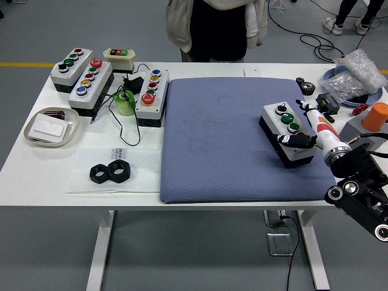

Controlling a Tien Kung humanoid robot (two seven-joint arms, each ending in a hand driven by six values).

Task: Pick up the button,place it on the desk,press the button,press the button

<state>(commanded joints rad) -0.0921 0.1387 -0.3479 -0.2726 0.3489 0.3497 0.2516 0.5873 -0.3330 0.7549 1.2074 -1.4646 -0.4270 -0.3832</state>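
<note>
A white bench [200, 182] is standing on a grey floor, with a blue-grey mat [224, 139] covering its middle. Nearest, at the right, the robot's right hand [298, 140] is reaching in over the mat, its dark fingers [290, 139] curling against the near end of a grey button box [288, 133] lying on the mat's right side; whether they are gripping it is unclear. Left of the mat, two black nuts [110, 172] are sitting on a clear sheet, with a shallow dish [51, 127] behind them. Farther back, three more button boxes [91, 82] are resting at the left. A person [217, 27] is standing beyond the far edge.
</note>
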